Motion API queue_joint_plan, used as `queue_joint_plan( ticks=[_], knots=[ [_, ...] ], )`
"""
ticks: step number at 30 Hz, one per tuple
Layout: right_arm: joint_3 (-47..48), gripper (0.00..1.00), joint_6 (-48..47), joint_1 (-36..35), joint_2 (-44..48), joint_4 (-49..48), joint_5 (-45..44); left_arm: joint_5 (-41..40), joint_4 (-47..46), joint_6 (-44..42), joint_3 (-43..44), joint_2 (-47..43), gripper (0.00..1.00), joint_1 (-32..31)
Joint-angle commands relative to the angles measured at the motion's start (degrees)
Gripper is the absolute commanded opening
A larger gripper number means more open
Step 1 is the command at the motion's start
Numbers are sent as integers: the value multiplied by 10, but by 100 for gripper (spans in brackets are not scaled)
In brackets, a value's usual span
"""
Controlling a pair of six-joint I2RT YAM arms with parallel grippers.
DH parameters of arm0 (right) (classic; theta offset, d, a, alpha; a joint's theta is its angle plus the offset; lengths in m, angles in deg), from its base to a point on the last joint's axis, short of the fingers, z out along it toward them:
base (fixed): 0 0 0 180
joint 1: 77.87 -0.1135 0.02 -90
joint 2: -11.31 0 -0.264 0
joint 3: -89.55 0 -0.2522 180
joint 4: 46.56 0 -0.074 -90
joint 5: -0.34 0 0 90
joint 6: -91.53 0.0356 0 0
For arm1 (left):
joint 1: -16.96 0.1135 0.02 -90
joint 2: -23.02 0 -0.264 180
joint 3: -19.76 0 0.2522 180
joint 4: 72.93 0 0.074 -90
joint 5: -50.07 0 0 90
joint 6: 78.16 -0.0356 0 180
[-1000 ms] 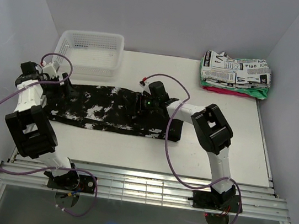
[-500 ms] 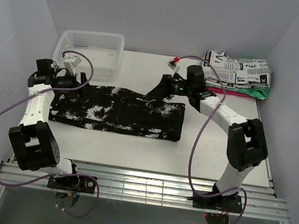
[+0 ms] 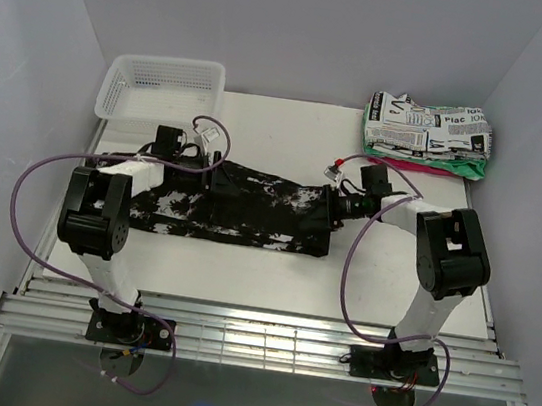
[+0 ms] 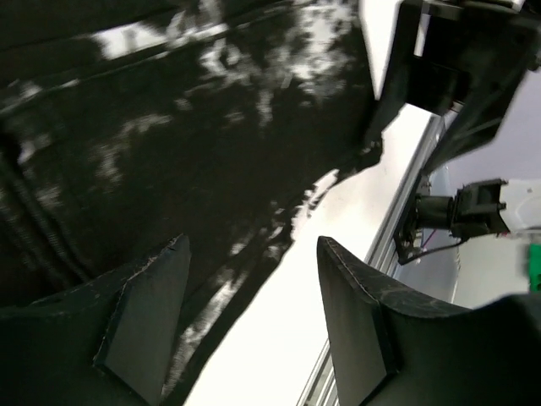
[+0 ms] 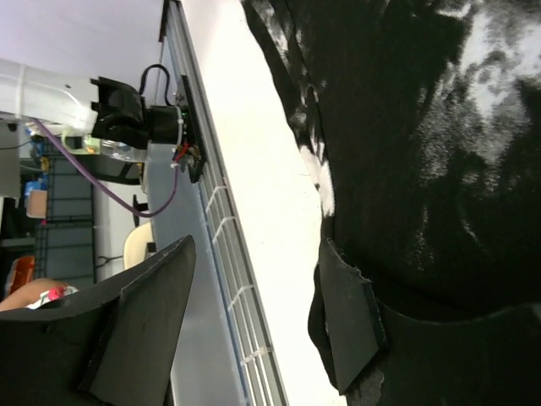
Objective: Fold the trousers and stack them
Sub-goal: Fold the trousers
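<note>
The trousers, black with white splotches, lie in a long folded band across the middle of the table. My left gripper hovers low over their back edge, left of centre. In the left wrist view this gripper is open: one finger stands over the trousers and bare table shows between the fingers. My right gripper is at the band's right end. It is open too, with one finger against the trousers and nothing between the jaws.
A white mesh basket stands at the back left. A stack of folded garments, newspaper print on top with red and green beneath, sits at the back right. Metal rails run along the near edge. Walls close in on three sides.
The left gripper swung from the trousers' left end towards their middle. The right gripper went from the middle to the back right, then came down at the right end. Both stand open.
</note>
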Motion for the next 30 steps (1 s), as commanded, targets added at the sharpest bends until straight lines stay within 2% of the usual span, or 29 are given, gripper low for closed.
queue_joint_plan(
  ticks=[1,8,10,12,14,18,21,22,26,30],
  knots=[
    [3,67,-72,8,-19,70,-39,-24,-66,50,-16,23,72,8],
    [-47,73,-140,73,-86,102,-143,-78,-41,56,-2,116,69,8],
    [-53,72,-149,101,-88,105,-144,-73,-32,51,8,140,68,8],
    [-53,72,-153,108,-74,116,-150,-25,-34,47,17,146,68,0],
    [-52,73,-173,109,-53,141,-170,-31,-6,12,39,141,68,-30],
    [-31,70,-195,130,27,170,-145,-61,22,-2,55,141,68,-58],
    [8,66,-150,134,51,133,-97,-69,21,9,53,141,68,-58],
    [18,65,-100,134,50,114,-82,-73,18,10,53,141,68,-59],
    [78,62,-56,133,-7,83,-90,-66,12,28,58,147,69,-59],
    [117,59,-73,132,-100,109,-133,-56,6,37,61,146,70,-59]
  ],
)
